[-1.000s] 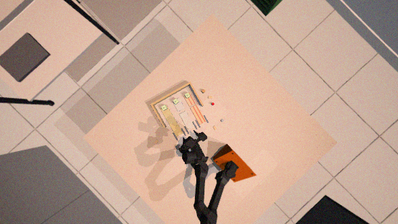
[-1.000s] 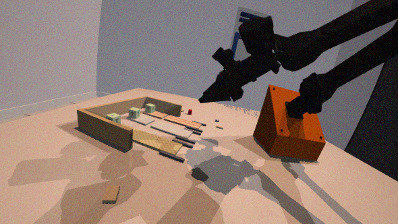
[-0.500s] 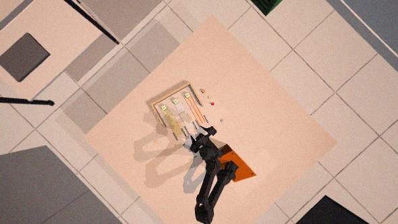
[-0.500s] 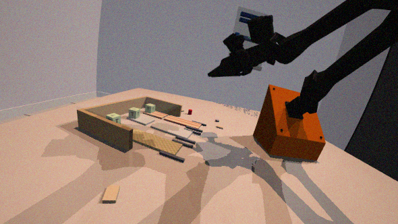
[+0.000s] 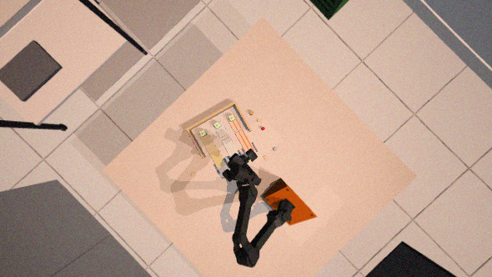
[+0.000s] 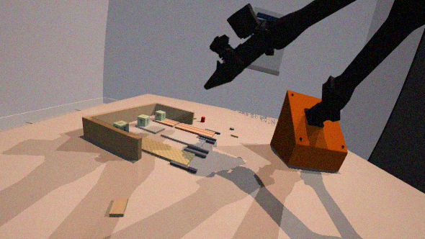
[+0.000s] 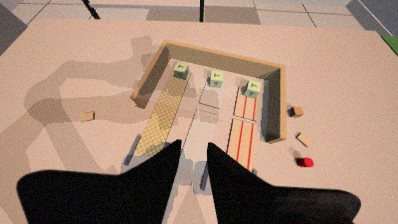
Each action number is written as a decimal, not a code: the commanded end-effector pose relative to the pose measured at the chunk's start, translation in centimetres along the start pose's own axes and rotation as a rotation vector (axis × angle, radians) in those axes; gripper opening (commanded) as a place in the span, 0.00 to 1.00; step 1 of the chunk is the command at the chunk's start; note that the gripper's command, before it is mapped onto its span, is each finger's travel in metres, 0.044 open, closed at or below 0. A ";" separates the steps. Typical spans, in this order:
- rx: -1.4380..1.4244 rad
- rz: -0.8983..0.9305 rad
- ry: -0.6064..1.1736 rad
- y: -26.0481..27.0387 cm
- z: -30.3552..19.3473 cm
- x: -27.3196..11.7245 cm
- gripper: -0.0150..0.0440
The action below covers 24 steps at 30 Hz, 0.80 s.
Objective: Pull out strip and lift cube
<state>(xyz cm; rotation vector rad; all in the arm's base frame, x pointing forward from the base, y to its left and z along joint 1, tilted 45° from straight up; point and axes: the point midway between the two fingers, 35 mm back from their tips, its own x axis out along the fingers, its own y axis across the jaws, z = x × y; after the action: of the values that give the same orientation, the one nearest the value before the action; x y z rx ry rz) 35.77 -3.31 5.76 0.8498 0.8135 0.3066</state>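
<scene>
A yellow patterned strip (image 5: 213,152) (image 6: 166,151) (image 7: 162,112) looks unbroken; a pale green cube (image 5: 203,133) (image 6: 121,126) (image 7: 181,70) stands at its far end. The whitish middle strip (image 6: 151,129) (image 7: 209,95) shows a break in front of its cube (image 5: 217,125) (image 6: 143,120) (image 7: 216,79). The red-lined strip (image 6: 196,129) (image 7: 245,145) is also broken across, with a third cube (image 5: 232,118) (image 6: 160,115) (image 7: 252,89) at its end. The cubes bear dark marks, too blurred to read. My gripper (image 6: 206,87) (image 7: 194,145) is narrowly open and empty, well above the strips' near ends.
A low wooden wall (image 6: 112,140) (image 7: 225,55) encloses the cubes on three sides. Dark bars (image 6: 184,167) (image 7: 132,150) flank the strips' near ends. A red cylinder (image 5: 263,128) (image 6: 203,119) (image 7: 307,162) and small blocks lie right; another block (image 6: 118,206) (image 7: 88,116) lies left.
</scene>
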 end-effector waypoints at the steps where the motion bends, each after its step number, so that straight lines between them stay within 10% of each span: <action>1: 0.060 -0.030 0.218 2.4 0.3 4.0 0.26; 24: 0.148 -0.143 0.661 10.1 -2.6 9.9 0.25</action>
<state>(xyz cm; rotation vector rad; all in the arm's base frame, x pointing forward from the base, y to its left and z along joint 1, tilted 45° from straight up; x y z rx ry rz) 41.26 8.84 7.33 0.8490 1.4606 0.4113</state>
